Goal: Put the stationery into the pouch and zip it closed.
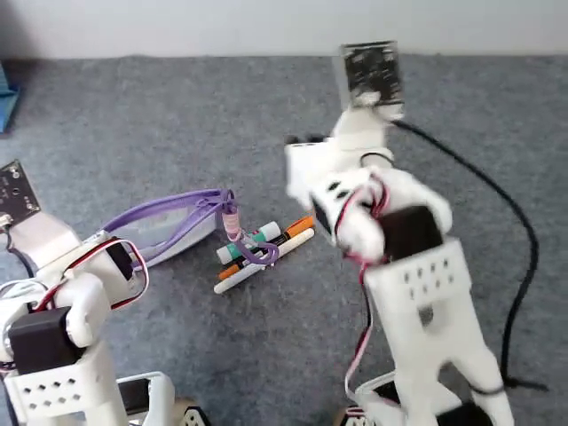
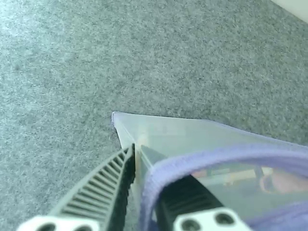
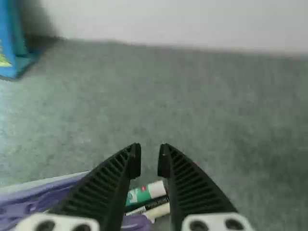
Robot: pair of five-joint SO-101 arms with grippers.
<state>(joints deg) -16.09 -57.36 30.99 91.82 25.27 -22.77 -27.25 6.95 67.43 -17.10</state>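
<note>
The clear pouch [image 1: 169,224] with its purple zip edge is held up at its near end over the grey carpet [image 1: 133,124] at centre-left of the high view, its mouth turned toward a small bundle of pens [image 1: 263,248] just beside it. The bundle holds orange, green, white and black barrels lying roughly parallel. A pink band on the purple strap stands out at the pouch's zip end, and a loop of purple strap [image 1: 264,256] crosses the bundle. The left gripper [image 2: 137,155] is clamped on the pouch's near end. Its ribbed finger [image 2: 113,175] presses the outside of the clear wall [image 2: 192,137] and the other finger sits under the purple edge, so the jaws are closed on the pouch. The left arm [image 1: 62,302] sits low at the near-left corner of the table. The right gripper [image 3: 149,159] hangs above the pens, whose green and white barrels [image 3: 150,191] are visible beneath its tips. Its jaws are parted by a narrow gap with nothing between them. The right arm [image 1: 382,231] rises at centre-right of the high view, and a black cable [image 1: 510,213] trails over the carpet behind it. A blue object [image 3: 12,45] stands against the pale wall at the carpet's far edge.
</note>
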